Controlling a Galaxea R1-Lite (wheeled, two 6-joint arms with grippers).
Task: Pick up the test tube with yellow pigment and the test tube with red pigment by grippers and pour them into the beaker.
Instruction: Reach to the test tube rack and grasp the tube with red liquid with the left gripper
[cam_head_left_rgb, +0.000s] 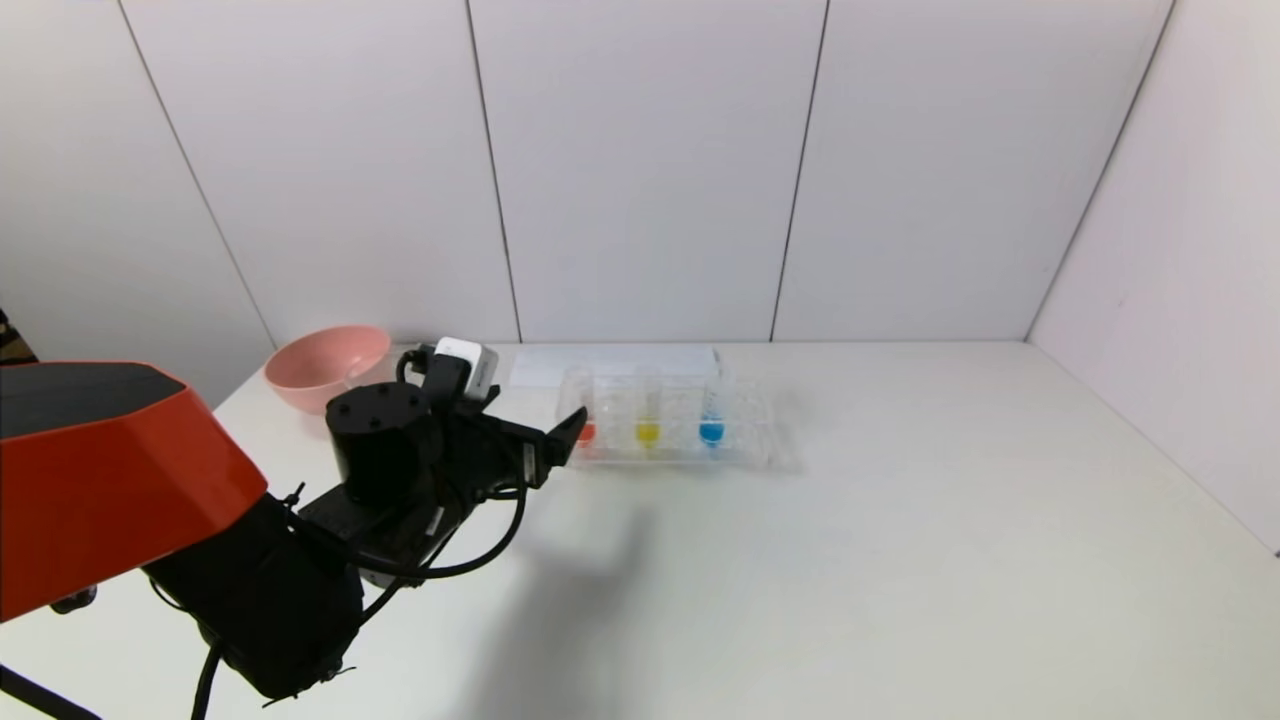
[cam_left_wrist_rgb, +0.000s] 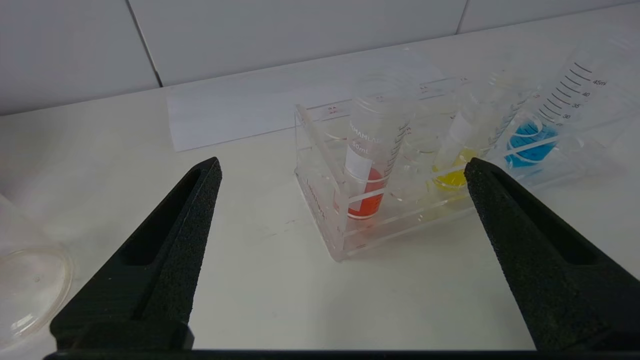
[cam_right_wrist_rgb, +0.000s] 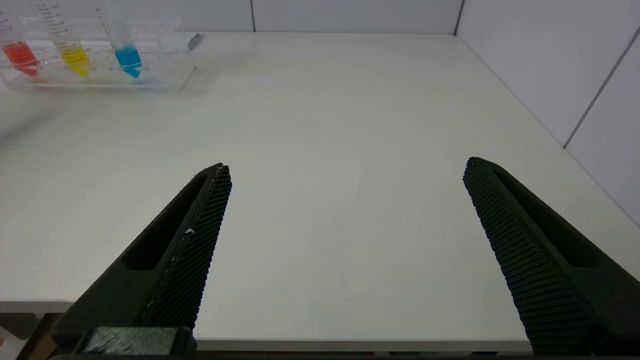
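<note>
White table (cam_head_left_rgb: 900, 560) and bare panelled wall framed the work. Ahead of the left gripper (cam_left_wrist_rgb: 342, 170), whose jaws gaped wide and empty, stood the test tube with red pigment (cam_left_wrist_rgb: 367, 170) in its clear rack (cam_left_wrist_rgb: 325, 220), the test tube with yellow pigment (cam_left_wrist_rgb: 462, 150) beyond. Both looked light, slick and breakable, best pinched on the upper wall. The right gripper (cam_right_wrist_rgb: 345, 172) waited spread and empty, well apart.

Lighting is bright, even and overhead, with no harsh glare on the white tabletop (cam_head_left_rgb: 900, 560). A soft, diffuse shadow lies on the tabletop below and in front of the left tool (cam_head_left_rgb: 572, 432). The clear rack (cam_left_wrist_rgb: 345, 235) ahead of that tool appears slightly soft at its far end. Wall seams bow at the edges.
</note>
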